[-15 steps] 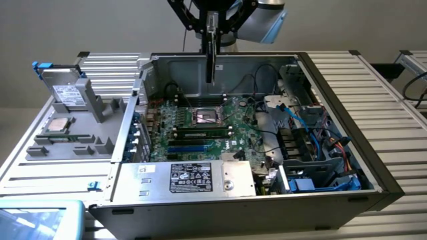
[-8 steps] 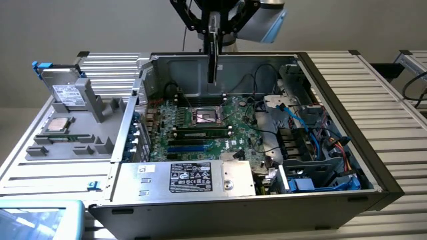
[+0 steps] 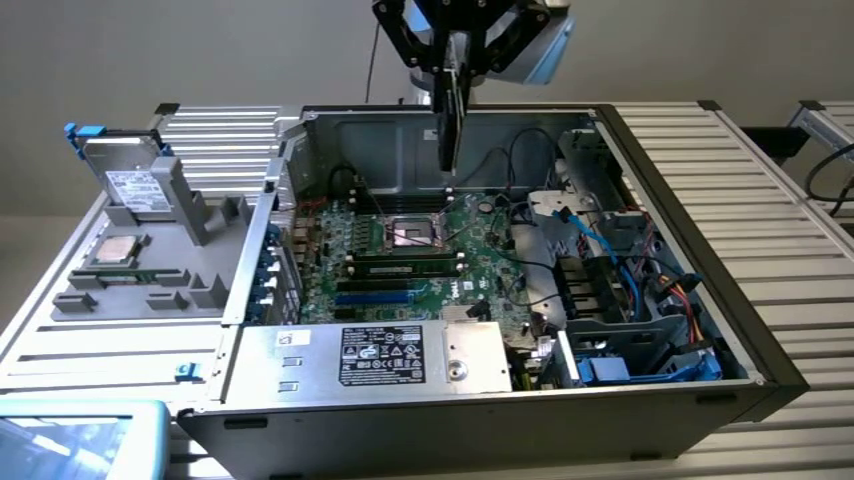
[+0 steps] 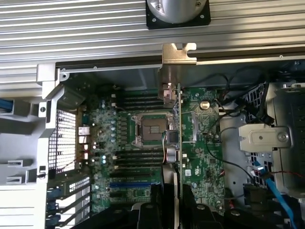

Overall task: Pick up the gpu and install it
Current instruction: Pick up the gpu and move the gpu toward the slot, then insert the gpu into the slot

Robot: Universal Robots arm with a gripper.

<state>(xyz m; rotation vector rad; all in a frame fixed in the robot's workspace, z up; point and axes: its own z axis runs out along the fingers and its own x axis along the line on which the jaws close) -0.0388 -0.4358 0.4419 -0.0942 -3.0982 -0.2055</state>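
Observation:
My gripper (image 3: pixel 457 55) hangs over the open computer case (image 3: pixel 747 345), shut on the gpu (image 3: pixel 450 120). The card hangs edge-on, long and thin, with its lower end above the motherboard (image 3: pixel 400 265) near the CPU socket (image 3: pixel 411 236). In the wrist view the gpu (image 4: pixel 177 119) runs as a narrow strip from between my black fingers (image 4: pixel 157 207) out to its silver bracket (image 4: pixel 179 52) at the case's rim. My gripper (image 4: pixel 175 209) clamps it from both sides. The card is above the motherboard (image 4: pixel 119 143) and touches no slot; the blue expansion slots (image 4: pixel 128 183) lie off to one side.
On the exterior view's left, a grey parts tray (image 3: pixel 200 225) holds a silver hard drive (image 3: pixel 134 185), a CPU (image 3: pixel 118 250) and a memory stick (image 3: pixel 134 275). The power supply (image 3: pixel 380 355) sits at the case's near end. Cables and drive bays (image 3: pixel 627 290) crowd the right side.

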